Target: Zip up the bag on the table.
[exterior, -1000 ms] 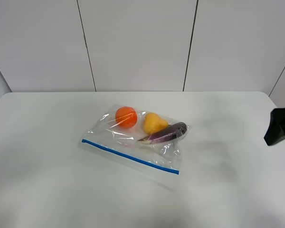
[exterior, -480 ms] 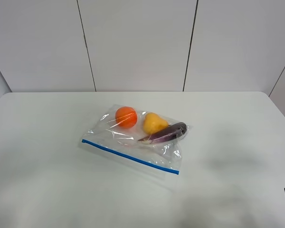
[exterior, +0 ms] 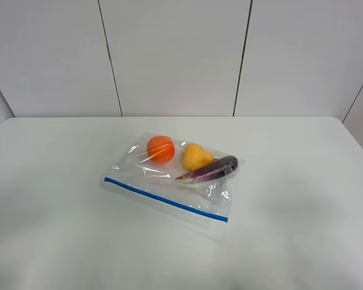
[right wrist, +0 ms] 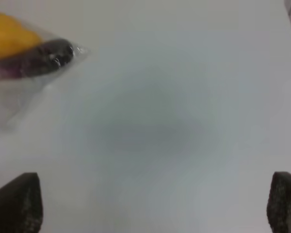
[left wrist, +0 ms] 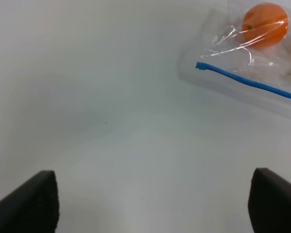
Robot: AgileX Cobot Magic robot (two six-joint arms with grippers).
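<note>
The clear plastic bag [exterior: 169, 181] lies flat in the middle of the white table [exterior: 60, 235]. Its blue zipper strip [exterior: 166, 199] runs along the near edge. An orange [exterior: 161, 148], a yellow pear [exterior: 196, 156] and a purple eggplant [exterior: 213, 169] show through it. Neither gripper shows in the exterior high view. In the left wrist view my left gripper [left wrist: 153, 208] is open and empty, short of the bag's corner [left wrist: 218, 53] and the zipper's end [left wrist: 200, 65]. In the right wrist view my right gripper [right wrist: 150, 208] is open and empty, off to the side of the eggplant [right wrist: 39, 56].
A white panelled wall [exterior: 175, 54] stands behind the table's far edge. The table's rounded right corner [exterior: 345, 124] is at the back right. Bare tabletop surrounds the bag on all sides.
The dark shape of the right arm at the right edge of the exterior high view dropped lower and then left the view. The bag has not moved.
</note>
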